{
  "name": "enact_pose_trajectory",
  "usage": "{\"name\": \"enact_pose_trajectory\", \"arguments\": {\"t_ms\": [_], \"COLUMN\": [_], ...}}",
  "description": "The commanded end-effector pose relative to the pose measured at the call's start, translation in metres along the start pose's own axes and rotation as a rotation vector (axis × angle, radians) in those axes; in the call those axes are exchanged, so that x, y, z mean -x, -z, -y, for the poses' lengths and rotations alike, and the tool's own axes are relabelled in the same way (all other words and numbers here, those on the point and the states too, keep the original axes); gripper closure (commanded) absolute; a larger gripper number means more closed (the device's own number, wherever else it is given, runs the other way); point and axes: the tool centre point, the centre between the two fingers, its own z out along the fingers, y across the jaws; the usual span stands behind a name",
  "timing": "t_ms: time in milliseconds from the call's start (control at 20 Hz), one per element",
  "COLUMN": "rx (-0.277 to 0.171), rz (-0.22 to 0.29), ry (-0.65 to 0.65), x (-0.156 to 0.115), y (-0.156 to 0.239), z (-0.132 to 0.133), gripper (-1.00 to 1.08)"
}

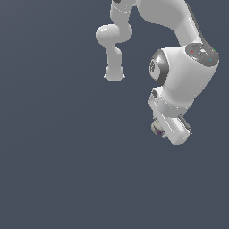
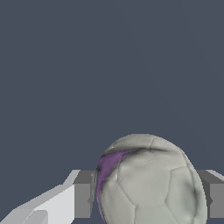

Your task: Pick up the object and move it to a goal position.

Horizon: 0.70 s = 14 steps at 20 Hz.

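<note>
The hand [image 2: 146,199] is closed on the ball [image 2: 148,183], with a grey finger pad [image 2: 83,199] pressed against one side of it and the second pad [image 2: 214,199] against the opposite side, as the wrist view shows. The ball sits squarely between the two fingers, touching both, and bulges out past the pads toward the open side of the hand. Its skin is off-white to grey with faint panel seams, and a purple-maroon streak curves down the side nearest the first pad.

In the exterior view the hand [image 1: 164,129] hangs at the lower end of the arm, and only a small part of the ball [image 1: 157,128] peeps out at its tip, on the side toward the exterior view's left, a pale round with a dark purplish patch. The rest of it is hidden by the white body of the hand.

Just above the hand comes the bulky white wrist section [image 1: 183,76] of the arm, with a dark ring on its side and a grey cap on top. Farther out, up and toward the exterior view's left, the arm's other white links [image 1: 114,44] bend down to a rounded end.

All around and behind the hand lies the plain dark blue-grey worktop [image 1: 58,156]; whether the ball is touching it or held clear of it cannot be told from either view.
</note>
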Motion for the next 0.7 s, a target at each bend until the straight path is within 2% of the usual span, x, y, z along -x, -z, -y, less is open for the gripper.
{"name": "enact_pose_trajectory", "arguments": {"t_ms": [0,650], "rx": [0.0,0.0], "rz": [0.0,0.001], "ry": [0.0,0.0], "x": [0.007,0.021], "y": [0.016,0.049], "z": [0.007,0.025], "gripper": [1.08,1.08]}}
